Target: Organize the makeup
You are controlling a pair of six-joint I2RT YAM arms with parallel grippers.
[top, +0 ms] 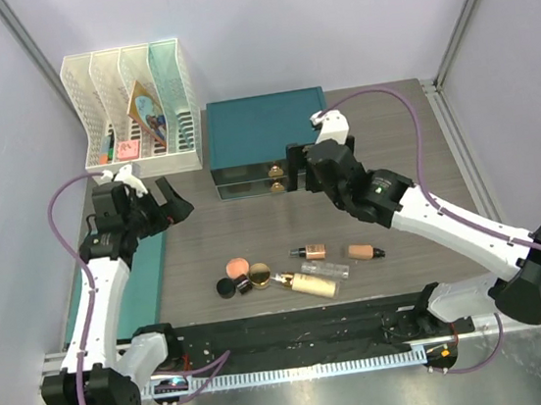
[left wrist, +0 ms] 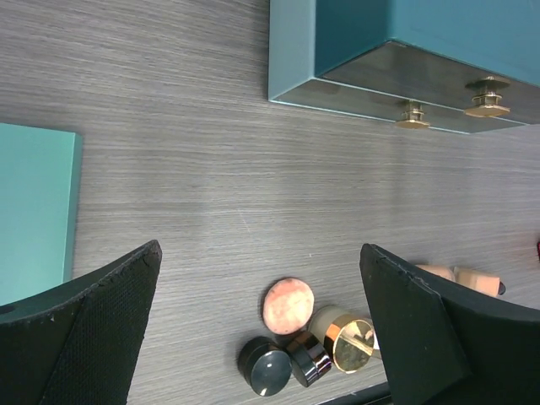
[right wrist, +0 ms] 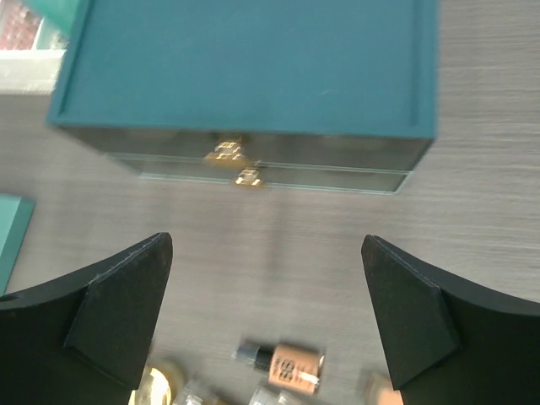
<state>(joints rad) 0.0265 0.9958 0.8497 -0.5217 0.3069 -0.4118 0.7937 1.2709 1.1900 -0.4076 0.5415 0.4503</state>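
Observation:
The makeup lies in a loose cluster near the table's front edge: a round pink blush compact (top: 237,267), a small black jar (top: 226,287), a gold-rimmed compact (top: 259,279), a small tan foundation bottle (top: 309,252), a beige tube (top: 363,251) and a cream bottle (top: 313,284). The left wrist view shows the blush (left wrist: 288,305), black jar (left wrist: 265,367) and gold compact (left wrist: 349,343). My left gripper (top: 170,202) is open and empty, left of the cluster. My right gripper (top: 298,167) is open and empty, held before the teal drawer box (top: 265,134). The tan bottle (right wrist: 283,360) shows below it.
The teal box has two drawers with gold knobs (top: 275,171), both shut. A white file rack (top: 132,116) with colourful items stands at the back left. A teal lid or tray (top: 150,267) lies along the left table edge.

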